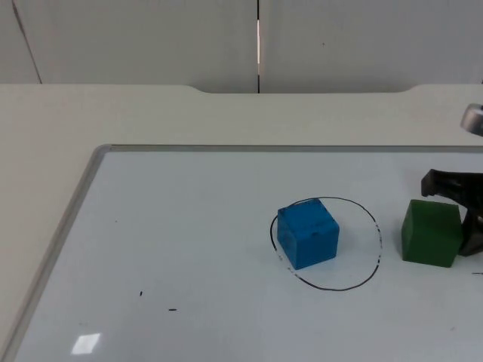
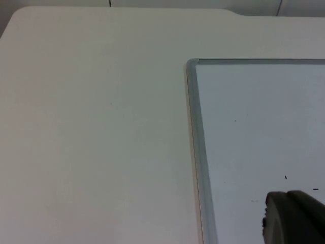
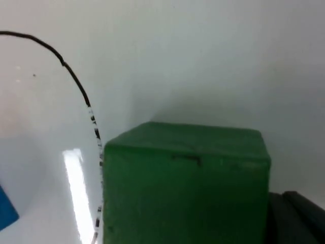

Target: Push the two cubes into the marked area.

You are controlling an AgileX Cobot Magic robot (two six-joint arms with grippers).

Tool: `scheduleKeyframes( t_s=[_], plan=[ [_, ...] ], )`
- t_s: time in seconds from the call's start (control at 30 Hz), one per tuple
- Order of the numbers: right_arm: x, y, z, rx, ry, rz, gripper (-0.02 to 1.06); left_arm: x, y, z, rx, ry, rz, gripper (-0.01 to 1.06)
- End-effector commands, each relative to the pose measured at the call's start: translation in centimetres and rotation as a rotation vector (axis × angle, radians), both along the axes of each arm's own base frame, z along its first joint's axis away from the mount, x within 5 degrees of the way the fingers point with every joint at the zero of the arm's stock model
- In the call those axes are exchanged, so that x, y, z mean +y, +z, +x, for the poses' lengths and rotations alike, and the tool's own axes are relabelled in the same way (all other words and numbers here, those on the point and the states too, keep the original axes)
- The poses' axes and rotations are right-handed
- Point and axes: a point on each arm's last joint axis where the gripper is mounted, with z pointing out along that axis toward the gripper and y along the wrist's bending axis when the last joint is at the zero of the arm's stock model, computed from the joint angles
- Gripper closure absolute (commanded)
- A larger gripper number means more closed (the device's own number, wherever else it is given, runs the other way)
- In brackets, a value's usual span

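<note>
A blue cube (image 1: 307,233) sits inside the black circle (image 1: 375,226) drawn on the whiteboard, toward the circle's left side. A green cube (image 1: 431,231) stands just outside the circle's right edge. My right gripper (image 1: 447,219) is at the far right of the top view, open, with one finger (image 1: 445,184) behind the green cube and the other against its right side. In the right wrist view the green cube (image 3: 185,185) looms close beside a black fingertip (image 3: 299,218), with the circle's line (image 3: 76,84) just past it. My left gripper's fingertip (image 2: 294,219) waits over the whiteboard's corner.
The whiteboard (image 1: 189,249) has a grey metal frame (image 1: 64,230) and lies on the white table (image 1: 113,113). The grey partition wall (image 1: 151,38) stands behind. A few small black marks (image 1: 172,309) dot the board's left part.
</note>
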Motion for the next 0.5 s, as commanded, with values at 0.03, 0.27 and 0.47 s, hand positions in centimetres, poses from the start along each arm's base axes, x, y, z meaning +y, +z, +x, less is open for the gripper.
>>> scheduleKeyframes(
  t_s=[0.03,0.27,0.47],
  plan=[
    [0.4,0.0,-0.1,0.009,0.014,0.001,1.04,0.0,0.0,0.1,-0.010,0.001,-0.005,1.05],
    [0.8,0.1,0.3,-0.044,-0.007,0.014,1.04,0.0,0.0,0.1,-0.010,0.001,-0.005,1.05],
    [1.3,-1.3,-0.1,0.016,0.011,0.005,1.04,0.0,0.0,0.1,-0.010,0.001,-0.005,1.05]
  ],
)
